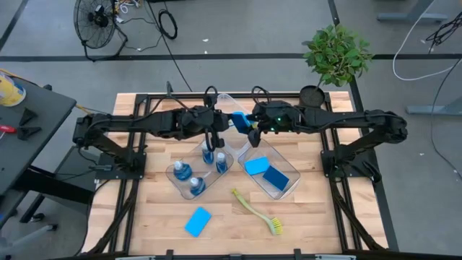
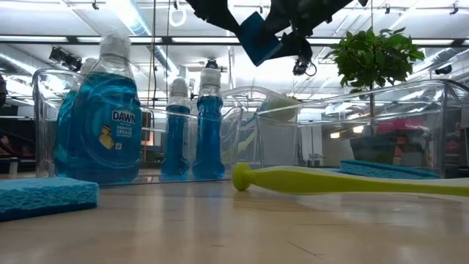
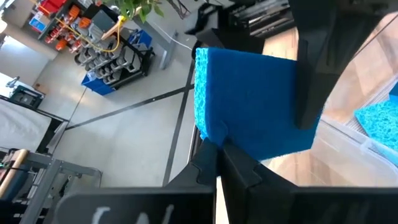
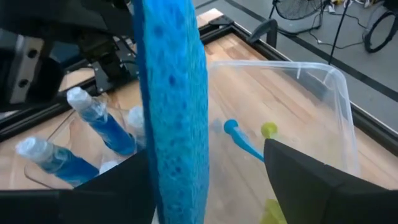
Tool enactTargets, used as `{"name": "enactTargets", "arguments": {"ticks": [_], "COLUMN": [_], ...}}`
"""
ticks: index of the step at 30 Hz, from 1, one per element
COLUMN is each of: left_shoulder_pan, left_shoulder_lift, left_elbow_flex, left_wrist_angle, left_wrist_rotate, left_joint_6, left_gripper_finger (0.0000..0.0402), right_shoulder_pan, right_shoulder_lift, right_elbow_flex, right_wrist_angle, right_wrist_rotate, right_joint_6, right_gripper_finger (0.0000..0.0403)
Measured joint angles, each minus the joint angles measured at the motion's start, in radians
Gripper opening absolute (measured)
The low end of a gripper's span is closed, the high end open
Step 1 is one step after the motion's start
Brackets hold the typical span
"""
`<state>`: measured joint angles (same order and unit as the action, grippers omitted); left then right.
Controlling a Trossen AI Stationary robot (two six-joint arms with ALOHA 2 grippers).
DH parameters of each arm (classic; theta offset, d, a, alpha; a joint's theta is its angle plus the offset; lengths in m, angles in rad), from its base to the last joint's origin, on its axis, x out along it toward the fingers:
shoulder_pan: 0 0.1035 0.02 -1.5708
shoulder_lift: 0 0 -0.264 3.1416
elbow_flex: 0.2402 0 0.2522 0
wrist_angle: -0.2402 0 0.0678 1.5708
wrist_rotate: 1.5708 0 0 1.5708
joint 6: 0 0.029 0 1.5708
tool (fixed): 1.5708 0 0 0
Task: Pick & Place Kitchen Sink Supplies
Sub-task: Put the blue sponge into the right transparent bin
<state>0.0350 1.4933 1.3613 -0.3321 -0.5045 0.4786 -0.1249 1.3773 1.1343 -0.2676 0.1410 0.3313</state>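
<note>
My left gripper [image 3: 216, 144] is shut on a blue sponge [image 1: 238, 120], held high over the table's middle [image 2: 260, 37]. My right gripper [image 4: 205, 152] is open. Its fingers stand on either side of the same sponge [image 4: 171, 99], which shows edge-on there. Several clear bottles of blue liquid [image 1: 196, 186] stand upright in a clear bin [image 1: 173, 180]. A light-blue sponge [image 1: 256, 166] and a dark-blue one [image 1: 276, 177] lie flat in a second bin [image 1: 289, 189]. Another light-blue sponge [image 1: 197, 221] and a yellow-green brush [image 1: 256, 211] lie on the table. My left gripper pinches the sponge's edge [image 3: 214, 127] between its two fingertips. The sponge is lifted clear and stands on edge. My right gripper has one finger [image 4: 118, 186] close against one face and the other finger [image 4: 311, 180] well apart; whether it touches the sponge I cannot tell.
A third clear bin [image 4: 339, 93] sits toward the far edge and holds a blue brush [image 4: 239, 140] and a yellow-green one. A green potted plant [image 1: 336, 54] stands at the far right corner. Bare wood shows near the front edge [image 1: 317, 224].
</note>
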Motion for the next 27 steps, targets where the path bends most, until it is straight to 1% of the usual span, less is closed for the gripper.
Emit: {"name": "enactTargets", "arguments": {"ticks": [4,9,12,17,24,27], "left_shoulder_pan": [0.007,0.015,0.015,0.014,0.014,0.014], "left_shoulder_lift": [0.000,0.000,0.000,0.000,0.000,0.000], "left_elbow_flex": [0.000,0.000,0.000,0.000,0.000,0.000], "left_wrist_angle": [-0.001,-0.002,-0.002,-0.002,-0.001,-0.001], "left_wrist_rotate": [0.000,0.000,0.000,0.000,0.003,0.003], "left_joint_6": [0.004,0.005,0.005,0.006,0.005,0.005], "left_gripper_finger": [0.0013,0.0008,0.0009,0.0023,0.0022,0.0030], "right_shoulder_pan": [0.000,0.000,0.000,0.000,0.000,0.000], "right_shoulder_lift": [0.001,0.001,0.001,0.001,0.001,0.001], "right_elbow_flex": [0.000,0.000,0.000,0.000,0.000,0.000], "right_wrist_angle": [0.001,0.002,0.002,0.002,0.003,0.003], "right_wrist_rotate": [-0.002,-0.002,-0.001,-0.001,-0.001,-0.002], "right_joint_6": [0.000,0.000,0.000,0.000,-0.011,-0.031], "right_gripper_finger": [0.0254,0.0214,0.0183,0.0125,0.0041,0.0013]}}
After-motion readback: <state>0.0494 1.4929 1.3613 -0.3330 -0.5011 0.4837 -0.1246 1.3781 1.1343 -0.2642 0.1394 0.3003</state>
